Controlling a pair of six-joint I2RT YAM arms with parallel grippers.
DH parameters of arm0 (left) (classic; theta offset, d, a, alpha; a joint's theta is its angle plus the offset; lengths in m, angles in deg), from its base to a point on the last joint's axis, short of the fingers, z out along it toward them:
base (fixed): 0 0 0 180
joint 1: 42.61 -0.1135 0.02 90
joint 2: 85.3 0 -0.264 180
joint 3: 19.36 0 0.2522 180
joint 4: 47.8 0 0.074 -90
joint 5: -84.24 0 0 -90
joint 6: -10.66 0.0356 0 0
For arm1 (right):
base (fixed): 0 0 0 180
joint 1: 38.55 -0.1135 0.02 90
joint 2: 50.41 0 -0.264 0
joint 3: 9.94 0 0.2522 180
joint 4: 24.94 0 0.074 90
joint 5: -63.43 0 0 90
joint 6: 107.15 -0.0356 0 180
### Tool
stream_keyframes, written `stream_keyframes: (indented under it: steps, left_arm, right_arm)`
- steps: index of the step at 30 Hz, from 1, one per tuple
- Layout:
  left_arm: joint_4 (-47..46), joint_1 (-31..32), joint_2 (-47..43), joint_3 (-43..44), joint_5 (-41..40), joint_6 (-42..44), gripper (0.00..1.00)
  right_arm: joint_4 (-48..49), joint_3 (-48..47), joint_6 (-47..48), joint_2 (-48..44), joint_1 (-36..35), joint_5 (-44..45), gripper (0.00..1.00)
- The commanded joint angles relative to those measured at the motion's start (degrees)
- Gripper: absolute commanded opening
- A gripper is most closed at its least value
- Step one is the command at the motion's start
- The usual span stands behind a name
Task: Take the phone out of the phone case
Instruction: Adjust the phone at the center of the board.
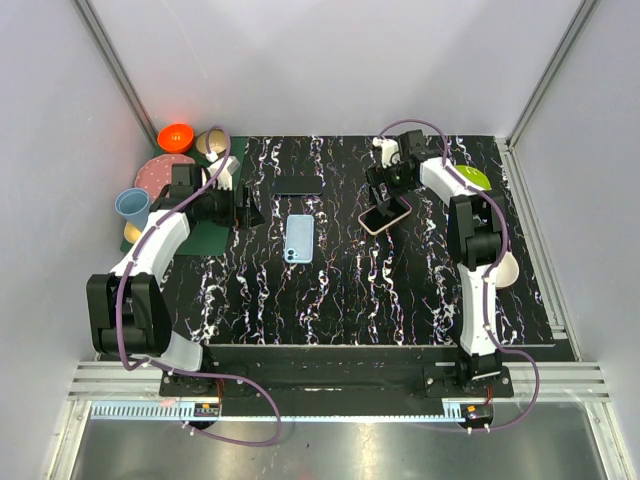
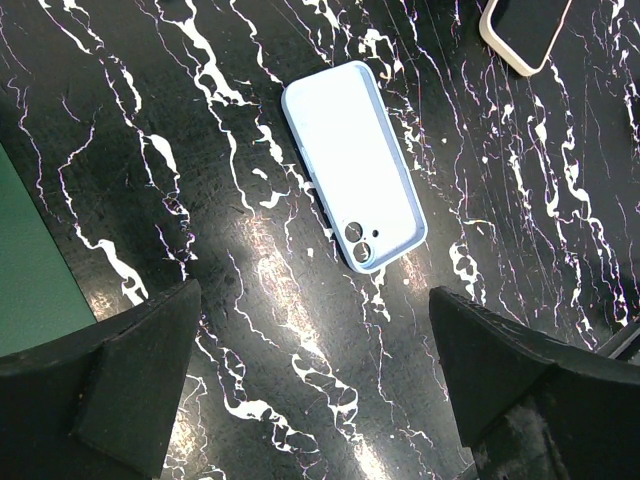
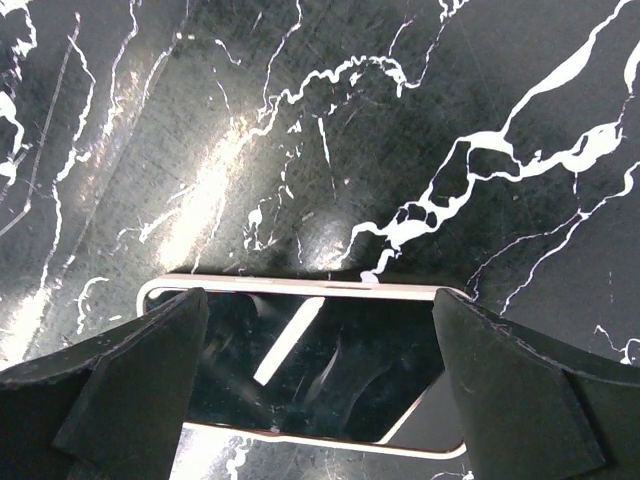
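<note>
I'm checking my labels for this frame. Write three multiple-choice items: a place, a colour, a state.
1. Where does the light blue case lie?
A) on a green mat
B) on the bare table, near its middle
C) in an orange bowl

2. What colour is the case round the phone under the right gripper?
A) cream
B) red
C) green

3. How does the right gripper stand?
A) shut on the phone
B) shut on the blue case
C) open

1 B: marble shows all round it.
2 A: a pale rim frames the dark screen.
3 C: its fingers stand wide apart.
</note>
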Motion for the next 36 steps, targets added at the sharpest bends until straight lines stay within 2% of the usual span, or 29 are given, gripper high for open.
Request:
stream_keyframes:
  steps: [1, 12, 20, 28, 36]
  left_arm:
    - [-2.22, -0.32, -0.11, 0.15, 1.62, -0.46, 0.99]
    - [-2.22, -0.32, 0.33, 0.15, 1.71, -0.46, 0.99]
    - [-2.22, -0.32, 0.42, 0.06, 2.06, -0.46, 0.99]
    - [-2.14, -0.4, 0.59, 0.06, 2.5, -0.55, 0.99]
    - [-2.14, -0.32, 0.59, 0.06, 2.85, -0.64, 0.99]
  right_arm:
    - [1.04, -3.21, -2.03, 1.32, 0.23, -2.65, 1.0]
    - [0.07, -6.82, -5.01, 2.73, 0.23, -5.64, 1.0]
    - [-6.95, -10.77, -4.93, 6.15, 0.23, -1.16, 1.0]
    - [-10.38, -7.35, -3.0, 3.96, 0.32, -1.24, 1.0]
    - [-11.0, 2.31, -0.63, -4.12, 1.11, -3.61, 1.0]
